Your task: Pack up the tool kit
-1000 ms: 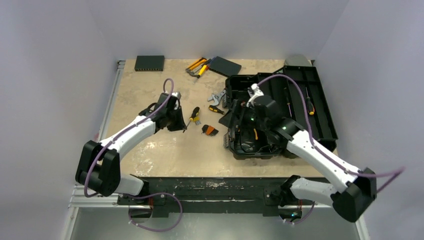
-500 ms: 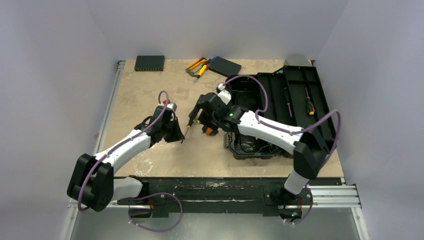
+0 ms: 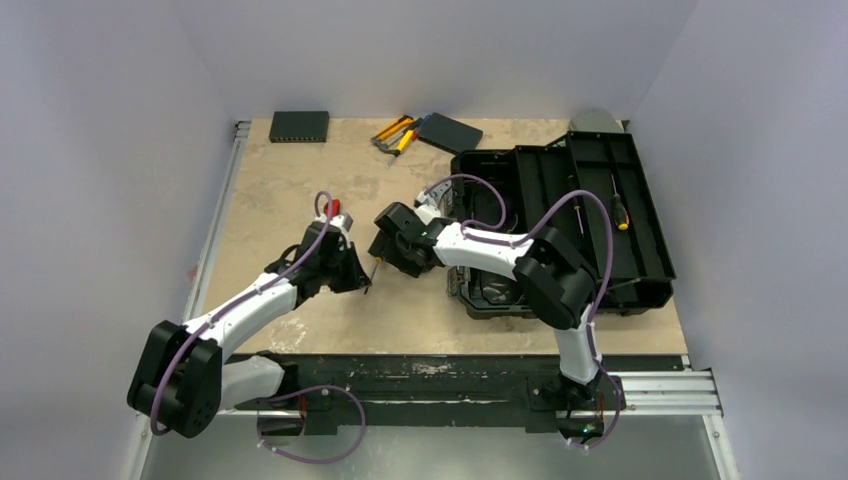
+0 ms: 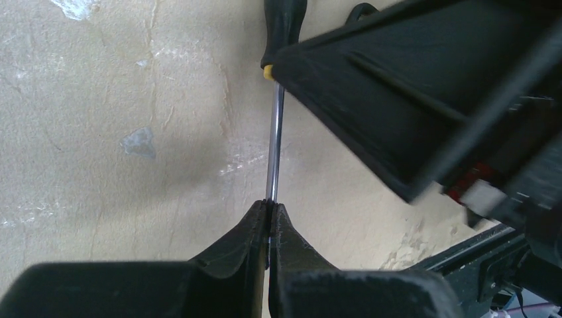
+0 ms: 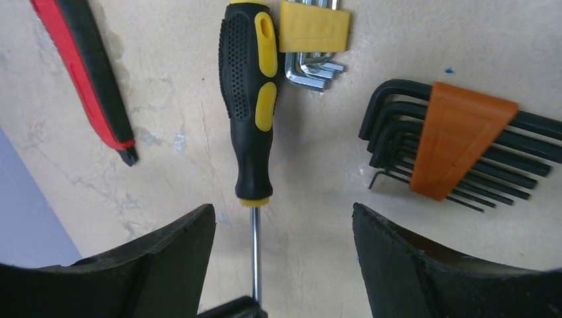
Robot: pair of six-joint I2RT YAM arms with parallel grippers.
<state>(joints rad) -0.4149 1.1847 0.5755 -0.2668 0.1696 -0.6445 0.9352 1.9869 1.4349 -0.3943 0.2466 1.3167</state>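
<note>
Toolbox (image 3: 655, 262) lying open at table's (image 3: 290, 190) right edge, left gripper (image 4: 270, 218) clamping one screwdriver (image 5: 248, 112), right gripper (image 5: 281, 228) gaping, two hex-key sets (image 5: 457, 142) showing only from right wrist.

the black toolbox (image 3: 645, 240) stands open, with a yellow-black screwdriver (image 5: 250, 99) held in the left gripper outside, to its left.

Beige table (image 3: 290, 170) | right side: open black toolbox (image 3: 640, 250) | middle: screwdriver (image 5: 248, 106), yellow hex-key set (image 5: 313, 26) just beside its handle, orange hex-key set (image 5: 457, 139), red-handled tool (image 5: 83, 66) | far edge: pliers (image 3: 395, 132), flat black box (image 3: 449, 132), dark box (image 3: 299, 125)
</note>
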